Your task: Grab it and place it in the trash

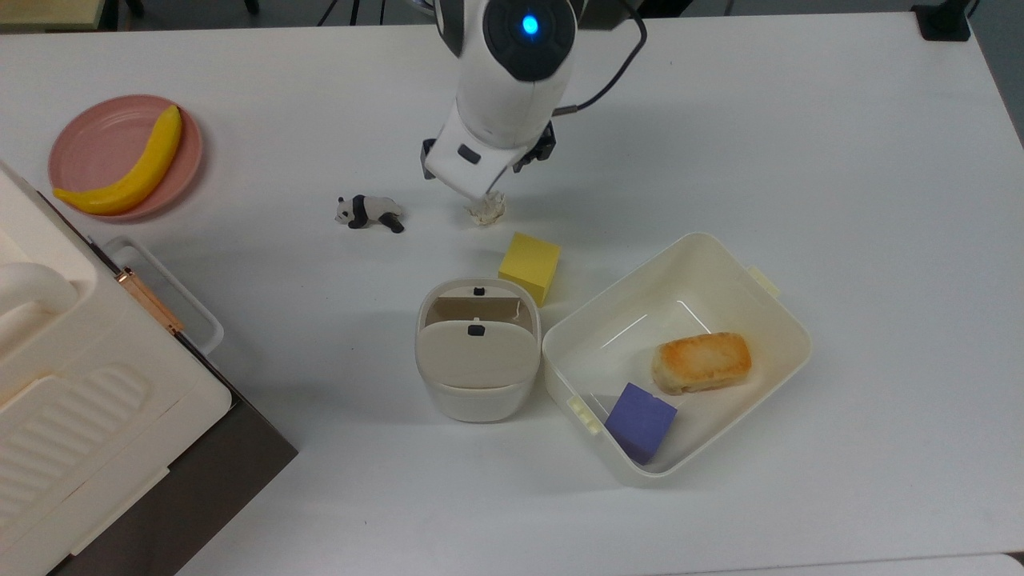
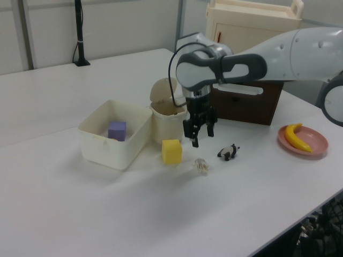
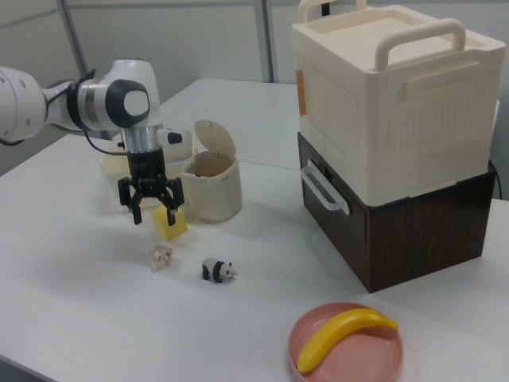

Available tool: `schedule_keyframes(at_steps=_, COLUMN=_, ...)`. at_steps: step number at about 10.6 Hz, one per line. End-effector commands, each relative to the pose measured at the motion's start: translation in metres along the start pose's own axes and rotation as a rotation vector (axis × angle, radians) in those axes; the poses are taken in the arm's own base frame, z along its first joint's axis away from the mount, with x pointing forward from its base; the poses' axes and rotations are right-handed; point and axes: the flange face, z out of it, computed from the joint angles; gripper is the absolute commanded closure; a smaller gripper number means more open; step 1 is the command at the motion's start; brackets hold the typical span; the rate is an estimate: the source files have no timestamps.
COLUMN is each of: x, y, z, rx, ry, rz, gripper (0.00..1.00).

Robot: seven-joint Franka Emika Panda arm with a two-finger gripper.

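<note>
The crumpled off-white paper wad (image 1: 490,211) lies on the white table between the toy panda and the yellow cube, its upper part hidden by the arm in the top view. It also lies in plain sight as the paper wad (image 2: 201,166) (image 3: 161,256). My gripper (image 2: 202,136) (image 3: 153,215) hangs open just above it, fingers pointing down, with nothing between them. The trash (image 1: 478,360) (image 2: 169,120) (image 3: 211,187) is a small cream bin standing near the cube, its flap lid tipped up and its tan inside exposed.
A toy panda (image 1: 370,212) and a yellow cube (image 1: 530,266) flank the wad. A cream tub (image 1: 624,336) beside the bin holds a bread piece and a purple cube. A pink plate (image 1: 96,152) carries a banana. A large cream box on a brown base (image 3: 390,119) stands beyond.
</note>
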Motion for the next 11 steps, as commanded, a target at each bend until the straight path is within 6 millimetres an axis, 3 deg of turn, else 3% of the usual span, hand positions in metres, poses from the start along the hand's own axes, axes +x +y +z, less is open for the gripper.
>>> schedule_keyframes(at_steps=1, x=0.007, y=-0.014, z=0.042, rx=-0.052, ry=-0.026, rz=-0.057, gripper=0.10)
schedule_keyframes(at_steps=4, x=0.010, y=-0.034, z=0.077, rx=-0.088, ry=-0.013, rz=-0.096, gripper=0.11)
schedule_keyframes(at_steps=5, x=0.012, y=-0.044, z=0.088, rx=-0.100, ry=-0.008, rz=-0.114, gripper=0.17)
schedule_keyframes(at_steps=7, x=0.020, y=-0.046, z=0.100, rx=-0.118, ry=-0.005, rz=-0.129, gripper=0.42)
schedule_keyframes(at_steps=8, x=0.018, y=-0.043, z=0.090, rx=-0.122, ry=0.012, rz=-0.141, gripper=0.60)
schedule_keyframes(at_steps=9, x=0.010, y=-0.036, z=0.062, rx=-0.124, ry=0.056, rz=-0.159, gripper=0.78)
schedule_keyframes(at_steps=10, x=0.000, y=-0.029, z=0.030, rx=-0.122, ry=0.101, rz=-0.184, gripper=0.88)
schedule_keyframes(at_steps=11, x=-0.005, y=-0.021, z=-0.003, rx=-0.123, ry=0.160, rz=-0.172, gripper=0.90)
